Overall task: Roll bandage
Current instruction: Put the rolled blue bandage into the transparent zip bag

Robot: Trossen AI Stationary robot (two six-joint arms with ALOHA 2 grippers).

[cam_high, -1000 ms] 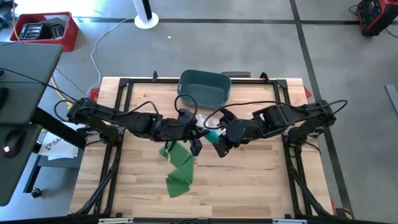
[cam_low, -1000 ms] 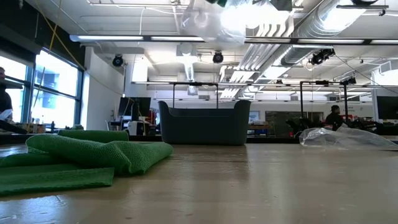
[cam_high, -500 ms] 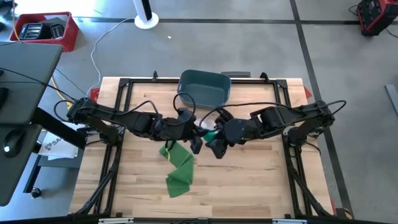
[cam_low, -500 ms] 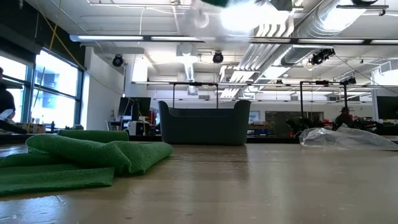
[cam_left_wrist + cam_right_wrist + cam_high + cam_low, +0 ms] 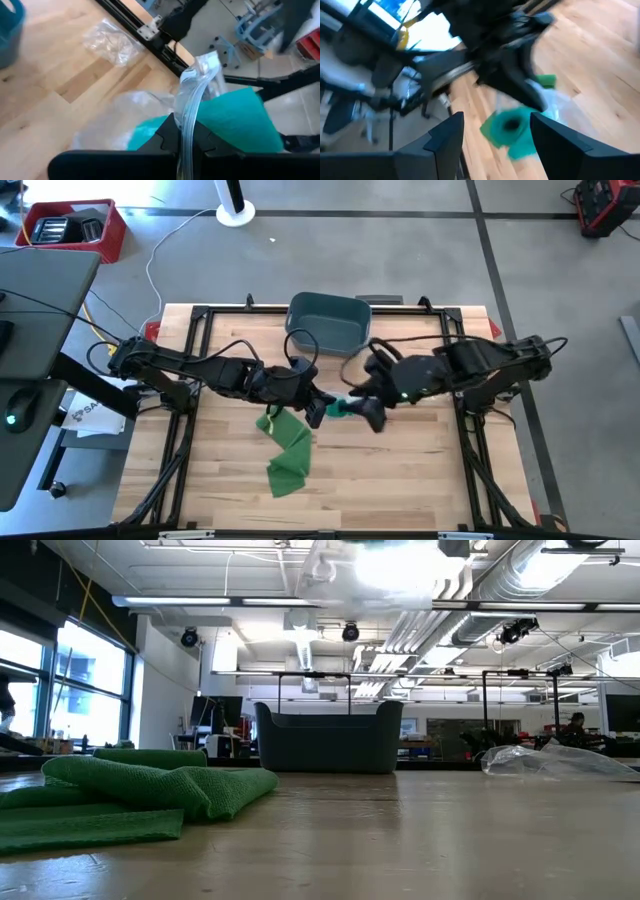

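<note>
While held up over mid-table, L gripper pinched tight on clear plastic wrapper, teal bandage roll partly inside it, seen in L wrist view between own dark fingers. From high view, roll up off the wood, between the two grippers, approx. centre of table.

R gripper just beside roll on its R side, fingers spread wide, nothing between them; R wrist view looks past them at teal roll end-on w/ dark core hole, L arm's dark claw right above it. Contact betw. R fingers and roll: can't tell.

Green cloth crumpled on tabletop below L gripper, trailing toward front edge; in low view folded heap at L. Dark teal bin at back edge, centre. Loose clear plastic lying on table at R in low view.
</note>
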